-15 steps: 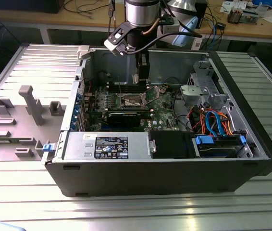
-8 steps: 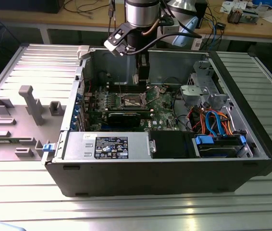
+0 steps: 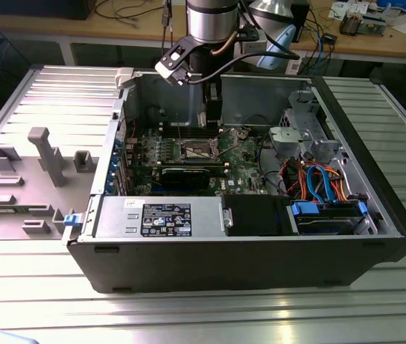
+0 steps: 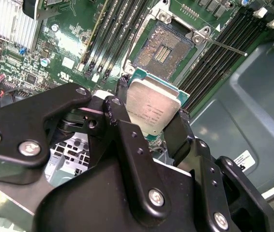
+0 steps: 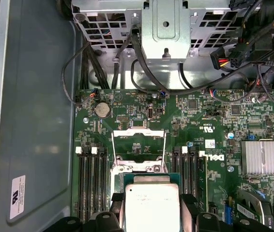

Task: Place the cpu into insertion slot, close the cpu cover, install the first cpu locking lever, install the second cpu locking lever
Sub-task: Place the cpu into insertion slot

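Gripper (image 4: 152, 104) clamped on the one cpu (image 4: 151, 110), right by the open insertion slot (image 4: 168, 46). cpu cover (image 5: 139, 130) flipped up, memory slots (image 5: 91, 188) flanking both sides, one silver heatsink (image 5: 261, 157) nearby.

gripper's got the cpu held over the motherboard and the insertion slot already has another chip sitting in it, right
Not quite. The insertion slot is empty: the second wrist view shows its bare field of contacts with no chip in it. The rest stands: the gripper holds the cpu over the motherboard.
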You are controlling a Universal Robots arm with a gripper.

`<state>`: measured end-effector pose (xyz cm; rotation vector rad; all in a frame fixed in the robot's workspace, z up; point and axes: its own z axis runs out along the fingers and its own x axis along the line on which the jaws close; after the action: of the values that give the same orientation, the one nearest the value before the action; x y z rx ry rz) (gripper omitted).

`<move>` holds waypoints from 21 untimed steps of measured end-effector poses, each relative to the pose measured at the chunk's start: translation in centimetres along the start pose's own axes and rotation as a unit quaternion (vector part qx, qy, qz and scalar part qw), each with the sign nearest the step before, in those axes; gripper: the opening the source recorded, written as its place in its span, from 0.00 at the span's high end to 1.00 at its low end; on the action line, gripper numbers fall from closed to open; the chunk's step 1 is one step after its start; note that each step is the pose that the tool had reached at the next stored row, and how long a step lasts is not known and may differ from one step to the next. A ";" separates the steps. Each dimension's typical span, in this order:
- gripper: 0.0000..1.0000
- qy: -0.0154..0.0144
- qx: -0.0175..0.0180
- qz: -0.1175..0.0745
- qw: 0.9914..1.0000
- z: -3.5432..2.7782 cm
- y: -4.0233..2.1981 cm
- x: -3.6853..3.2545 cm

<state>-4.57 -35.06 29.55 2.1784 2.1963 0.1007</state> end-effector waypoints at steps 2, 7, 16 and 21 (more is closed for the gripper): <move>0.45 0.000 0.000 0.000 1.000 0.01 0.00 0.00; 0.45 0.000 0.000 0.000 1.000 0.07 0.00 0.01; 0.45 -0.001 0.000 0.008 1.000 1.12 -0.09 0.06; 0.45 -0.001 0.000 0.009 1.000 1.12 -0.09 0.06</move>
<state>-4.57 -34.99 28.42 2.1968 2.1773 0.1003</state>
